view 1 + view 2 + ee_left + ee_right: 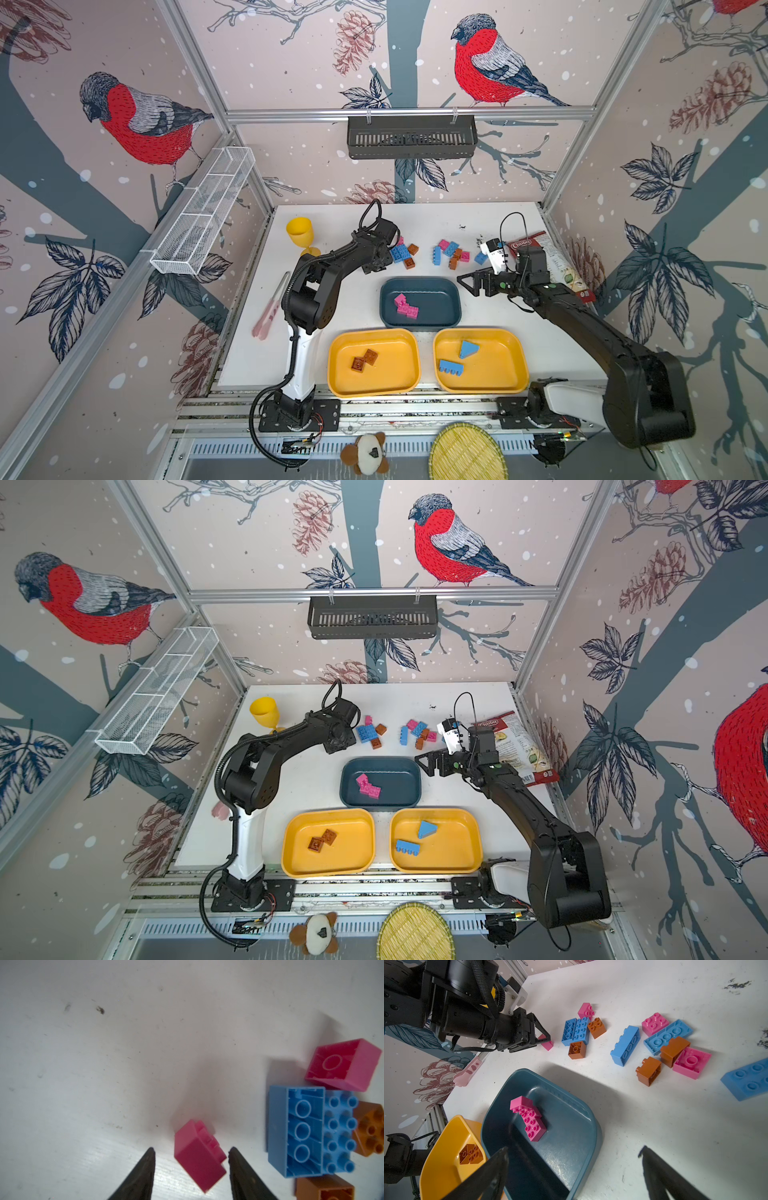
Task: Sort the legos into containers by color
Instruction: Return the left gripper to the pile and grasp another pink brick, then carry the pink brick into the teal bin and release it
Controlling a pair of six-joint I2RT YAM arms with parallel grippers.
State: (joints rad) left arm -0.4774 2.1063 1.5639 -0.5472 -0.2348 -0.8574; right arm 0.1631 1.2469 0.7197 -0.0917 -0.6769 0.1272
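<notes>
My left gripper (pixel 191 1149) is open low over the table, with a small pink lego (pixel 199 1155) lying tilted between its fingertips, a gap showing on one side. Right beside it lie blue (pixel 303 1128), pink (pixel 342 1064) and brown (pixel 369 1130) legos. A second loose cluster (pixel 451 253) lies further right. The teal container (pixel 419 281) holds pink legos (pixel 405 306). One yellow container (pixel 374 390) holds two brown legos (pixel 365 360); the other yellow container (pixel 482 388) holds a blue wedge (pixel 468 348) and a blue brick (pixel 451 368). My right gripper (pixel 574 1149) hangs open and empty over the teal container's right rim.
A yellow goblet (pixel 300 235) and pink tongs (pixel 270 309) lie at the table's left. A snack bag (pixel 552 262) lies at the right edge under my right arm. A woven plate (pixel 465 453) and plush toy (pixel 368 453) sit off the table's front.
</notes>
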